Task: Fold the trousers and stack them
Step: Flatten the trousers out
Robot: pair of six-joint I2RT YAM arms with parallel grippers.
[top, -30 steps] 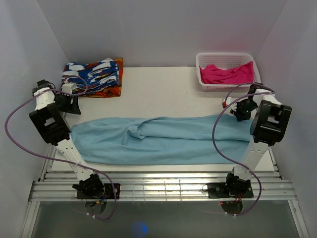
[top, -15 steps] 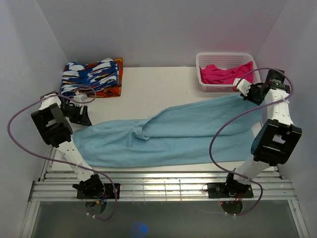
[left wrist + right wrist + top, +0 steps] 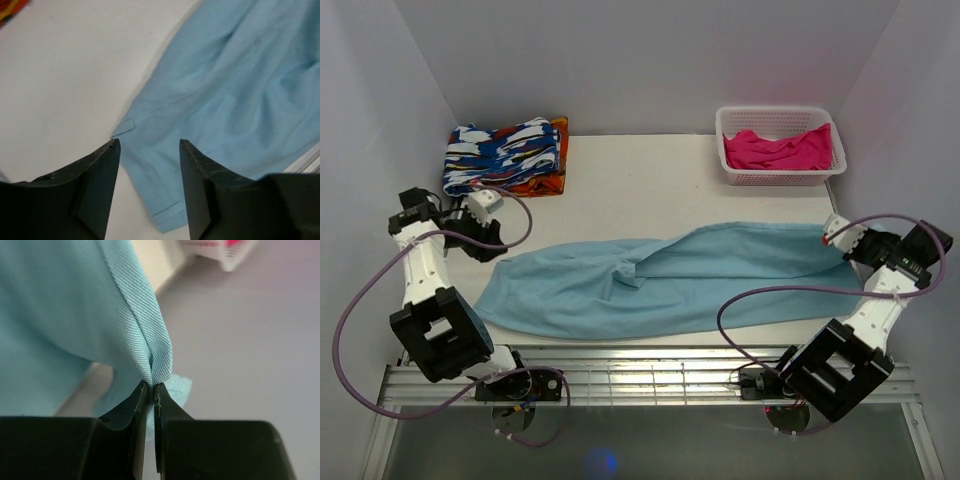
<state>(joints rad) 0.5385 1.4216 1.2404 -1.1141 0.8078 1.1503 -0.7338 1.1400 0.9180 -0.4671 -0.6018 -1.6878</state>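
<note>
Right gripper (image 3: 151, 385) pinches a folded edge of the trousers (image 3: 650, 285), jaws pressed together on the cloth, at the right edge of the table (image 3: 640, 180). Half a second earlier it held that end by the basket. Left gripper (image 3: 149, 142) hovers with jaws apart above a corner at the garment's other end, its arm now drawn back nearer its base. The trousers, plain light blue with a fine twill weave, lie lengthwise across the middle of the table, flatter than a moment ago, with a ridge of folds left of centre. Farther back, a folded blue, white and orange patterned cloth (image 3: 505, 155) sits in the left corner. A white basket (image 3: 775, 178) holding a pink garment (image 3: 780, 150) stands in the right.
</note>
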